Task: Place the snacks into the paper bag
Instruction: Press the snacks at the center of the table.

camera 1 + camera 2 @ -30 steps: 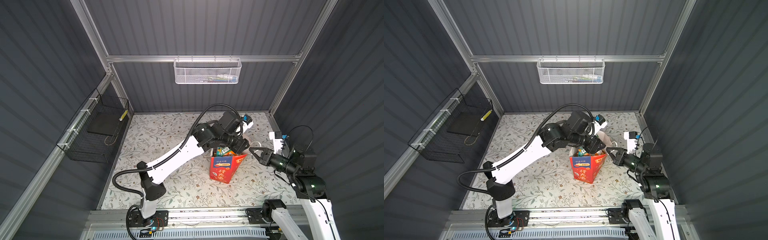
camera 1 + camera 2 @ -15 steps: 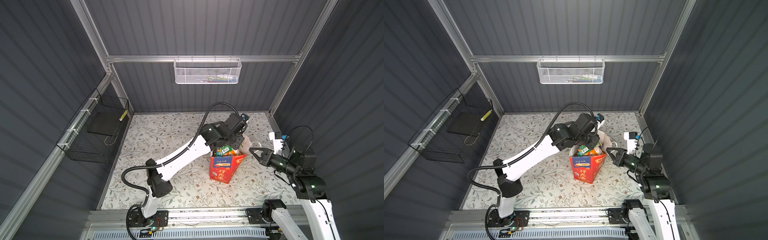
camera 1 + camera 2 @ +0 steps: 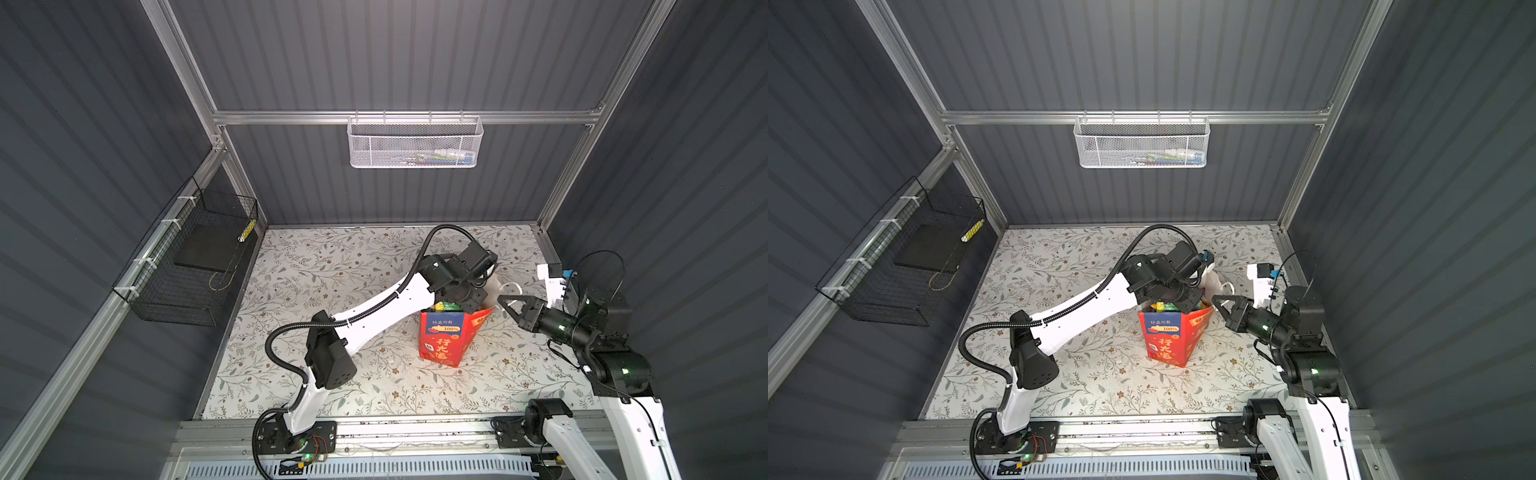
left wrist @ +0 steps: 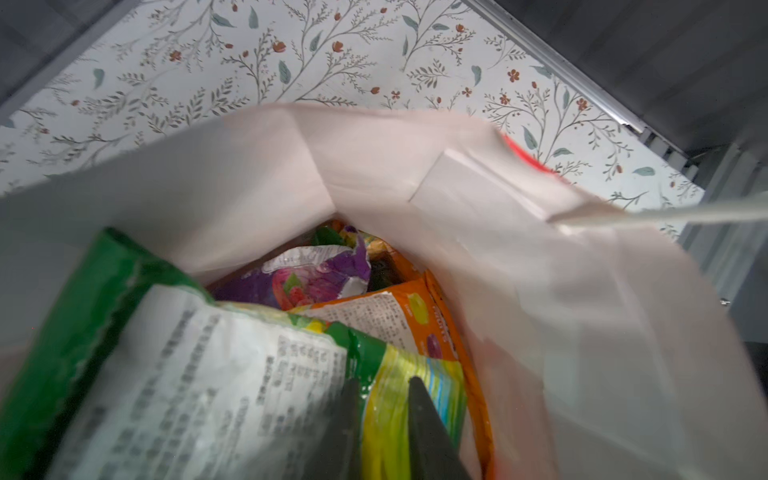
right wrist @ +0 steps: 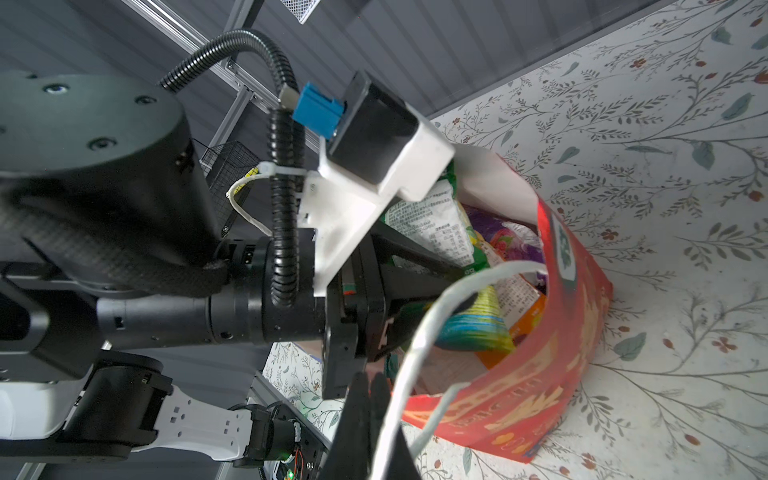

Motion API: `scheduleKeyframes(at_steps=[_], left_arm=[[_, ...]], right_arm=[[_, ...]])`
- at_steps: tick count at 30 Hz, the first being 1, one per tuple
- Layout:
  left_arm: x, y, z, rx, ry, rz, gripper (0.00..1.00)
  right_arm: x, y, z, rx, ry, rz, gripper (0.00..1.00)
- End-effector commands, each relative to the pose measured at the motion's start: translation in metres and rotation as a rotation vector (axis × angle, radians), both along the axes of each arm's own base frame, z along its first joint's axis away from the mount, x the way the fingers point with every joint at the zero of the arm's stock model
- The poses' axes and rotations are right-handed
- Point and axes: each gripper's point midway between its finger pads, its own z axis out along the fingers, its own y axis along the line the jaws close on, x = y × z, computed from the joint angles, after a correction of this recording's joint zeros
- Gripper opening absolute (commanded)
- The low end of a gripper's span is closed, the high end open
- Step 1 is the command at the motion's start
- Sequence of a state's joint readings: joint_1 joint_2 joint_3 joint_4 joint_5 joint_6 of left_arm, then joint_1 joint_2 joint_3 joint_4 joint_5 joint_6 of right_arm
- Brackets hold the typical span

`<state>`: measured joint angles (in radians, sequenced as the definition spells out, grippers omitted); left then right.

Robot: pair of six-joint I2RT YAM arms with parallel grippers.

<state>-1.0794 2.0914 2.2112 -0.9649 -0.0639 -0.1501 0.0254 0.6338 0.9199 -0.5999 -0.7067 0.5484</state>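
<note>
Left fingers [image 4: 428, 424] astride green snack [image 4: 199, 374], right fingers [image 5: 357, 415] closed

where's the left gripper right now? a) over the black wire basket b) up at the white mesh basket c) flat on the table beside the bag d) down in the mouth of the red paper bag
d: the left wrist view shows the left gripper inside the white inner walls of the paper bag, with its jaws either side of the edge of a green packet.
</note>
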Motion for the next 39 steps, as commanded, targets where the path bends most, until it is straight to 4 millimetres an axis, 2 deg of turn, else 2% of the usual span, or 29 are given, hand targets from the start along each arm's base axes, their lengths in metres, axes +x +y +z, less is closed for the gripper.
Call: scheduleKeyframes(at_steps=[1, 3, 5, 7, 9, 12, 16, 22, 28, 30, 33, 37, 39], left_arm=[[-0.023, 0.0, 0.028, -0.074, 0.058, -0.06, 0.32], [-0.025, 0.003, 0.068, -0.178, 0.01, -0.058, 0.38], [-0.023, 0.016, 0.098, -0.231, -0.054, -0.027, 0.42], [-0.016, 0.032, 0.113, -0.229, -0.121, 0.026, 0.43], [-0.006, 0.05, 0.113, -0.175, -0.179, 0.09, 0.44], [0.002, 0.065, 0.102, -0.096, -0.212, 0.139, 0.46], [0.008, 0.069, 0.083, -0.02, -0.223, 0.16, 0.48], [0.016, 0.056, 0.06, 0.037, -0.213, 0.144, 0.53], [0.022, 0.048, 0.013, 0.171, -0.166, 0.124, 0.55], [0.015, 0.041, -0.006, 0.19, -0.113, 0.088, 0.56], [-0.007, 0.028, -0.034, 0.197, -0.013, 0.003, 0.53], [-0.032, 0.015, -0.051, 0.185, 0.075, -0.088, 0.53], [-0.033, 0.016, -0.056, 0.201, 0.078, -0.099, 0.54]], right_arm=[[-0.001, 0.0, 0.015, -0.007, -0.048, 0.002, 0.04], [-0.001, 0.0, 0.015, -0.006, -0.049, 0.001, 0.04], [-0.002, -0.001, 0.016, -0.009, -0.052, -0.002, 0.04], [-0.002, -0.001, 0.016, -0.01, -0.052, -0.002, 0.05], [-0.002, -0.001, 0.016, -0.01, -0.052, -0.001, 0.05], [-0.002, 0.0, 0.016, -0.008, -0.052, 0.003, 0.05], [-0.003, 0.0, 0.017, -0.007, -0.052, 0.006, 0.05], [-0.002, 0.0, 0.016, -0.005, -0.049, 0.003, 0.05], [-0.003, 0.0, 0.019, -0.006, -0.053, 0.006, 0.05], [-0.004, 0.0, 0.02, -0.008, -0.056, 0.006, 0.05], [-0.003, 0.001, 0.021, -0.011, -0.057, 0.01, 0.05], [-0.002, 0.001, 0.021, -0.012, -0.055, 0.009, 0.05], [-0.001, 0.001, 0.021, -0.007, -0.056, 0.013, 0.05]])
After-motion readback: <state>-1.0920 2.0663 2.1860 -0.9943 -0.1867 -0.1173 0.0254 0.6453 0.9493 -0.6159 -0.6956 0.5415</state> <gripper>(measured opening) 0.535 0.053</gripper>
